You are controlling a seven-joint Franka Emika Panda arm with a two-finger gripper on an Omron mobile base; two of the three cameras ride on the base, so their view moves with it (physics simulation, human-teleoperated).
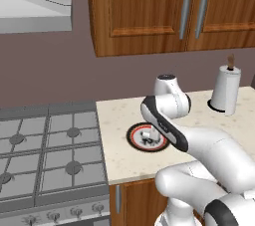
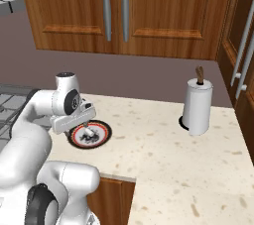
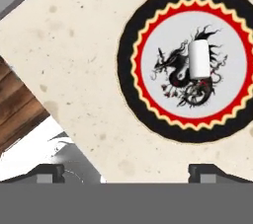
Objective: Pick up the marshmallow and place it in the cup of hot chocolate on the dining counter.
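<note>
The white arm rises from the base and bends forward over the front part of a beige speckled desk (image 2: 163, 140), carrying the hand (image 3: 126, 171) above a round plate (image 3: 129, 60). The hand is released, its two dark fingertips (image 3: 47, 172) standing wide apart at the lower edge of the hand view with nothing between them. The plate (image 1: 133, 138) has a black outer band, a red ring with a yellow scalloped edge, and a pale centre bearing a black dragon figure. The marshmallow (image 3: 198, 59), a small white cylinder, lies on its side in the middle of the plate, across the dragon, apart from the fingertips. In the right base view the hand (image 2: 89, 132) hangs just above the plate (image 2: 101, 137), with the marshmallow partly hidden beneath it. To the left of the desk lies a grey gas stove (image 1: 50, 155), its front edge fitted with knobs. Farther back, near the wall, a white paper towel roll (image 2: 197, 106) stands upright on a dark base with a brown post tip showing at its top. Above the desk hang wooden cabinets (image 2: 124, 11) with long metal handles, and a grey hood (image 1: 35, 8) hangs over the stove.
</note>
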